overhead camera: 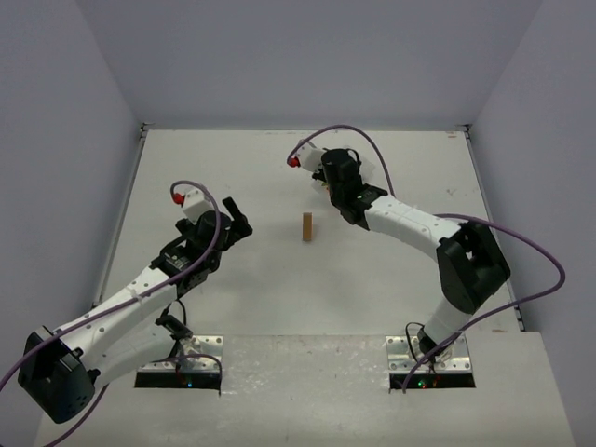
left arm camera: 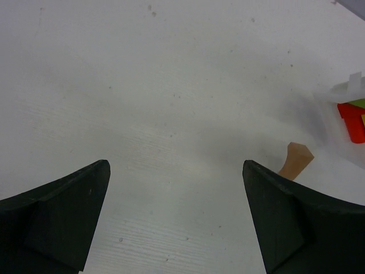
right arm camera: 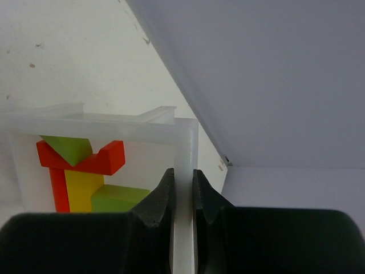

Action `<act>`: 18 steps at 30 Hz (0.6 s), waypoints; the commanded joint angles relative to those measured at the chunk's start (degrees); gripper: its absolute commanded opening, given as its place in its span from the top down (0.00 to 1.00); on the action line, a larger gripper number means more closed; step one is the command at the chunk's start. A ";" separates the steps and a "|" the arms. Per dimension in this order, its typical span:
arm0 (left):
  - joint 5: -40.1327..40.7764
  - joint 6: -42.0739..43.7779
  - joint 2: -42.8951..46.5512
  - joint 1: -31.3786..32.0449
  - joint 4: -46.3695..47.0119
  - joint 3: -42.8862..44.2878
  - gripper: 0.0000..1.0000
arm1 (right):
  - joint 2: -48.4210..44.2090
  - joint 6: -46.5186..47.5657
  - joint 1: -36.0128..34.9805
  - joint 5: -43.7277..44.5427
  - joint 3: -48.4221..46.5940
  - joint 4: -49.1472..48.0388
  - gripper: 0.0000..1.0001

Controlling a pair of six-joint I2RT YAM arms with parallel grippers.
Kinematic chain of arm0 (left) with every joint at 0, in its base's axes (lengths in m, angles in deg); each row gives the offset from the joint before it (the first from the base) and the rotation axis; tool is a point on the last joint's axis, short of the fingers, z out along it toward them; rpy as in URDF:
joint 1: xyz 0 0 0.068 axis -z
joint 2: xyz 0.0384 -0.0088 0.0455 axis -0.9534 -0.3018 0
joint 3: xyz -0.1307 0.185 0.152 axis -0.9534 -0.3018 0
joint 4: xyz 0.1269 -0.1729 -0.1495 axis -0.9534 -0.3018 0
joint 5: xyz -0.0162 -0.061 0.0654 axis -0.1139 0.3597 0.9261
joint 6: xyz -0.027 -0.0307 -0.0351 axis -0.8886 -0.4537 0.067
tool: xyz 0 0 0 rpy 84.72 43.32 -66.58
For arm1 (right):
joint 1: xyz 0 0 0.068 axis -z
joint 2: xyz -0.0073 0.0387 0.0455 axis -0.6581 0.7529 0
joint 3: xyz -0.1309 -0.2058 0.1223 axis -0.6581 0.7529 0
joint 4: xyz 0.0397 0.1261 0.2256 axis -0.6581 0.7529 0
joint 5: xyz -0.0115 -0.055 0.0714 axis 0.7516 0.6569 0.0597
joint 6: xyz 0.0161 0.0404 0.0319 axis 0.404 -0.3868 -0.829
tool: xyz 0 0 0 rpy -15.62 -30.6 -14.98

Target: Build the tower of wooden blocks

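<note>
Red, green and yellow blocks sit packed in the white tray; the right claw pinches its wall. Left claw spread. Tan block stands alone.

The table is white and matt, with a faint fine grain and small specks. The tan block is bare, unpainted wood, dull. The tray is smooth, translucent white plastic. The painted blocks wear flat, even colour. The left gripper is matt black plastic.
</note>
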 commanded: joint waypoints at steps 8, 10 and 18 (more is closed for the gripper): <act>-5.94 -2.30 -1.94 -0.24 4.49 -4.72 0.00 | 6.50 19.33 -3.79 6.15 2.96 -18.38 1.00; -7.82 -2.52 -2.81 -0.23 5.69 -5.72 0.00 | 7.22 22.63 -5.28 7.76 3.91 -22.00 1.00; -11.35 -3.87 -4.51 -0.18 7.67 -8.70 0.00 | 12.34 34.74 -11.99 12.95 5.07 -34.15 1.00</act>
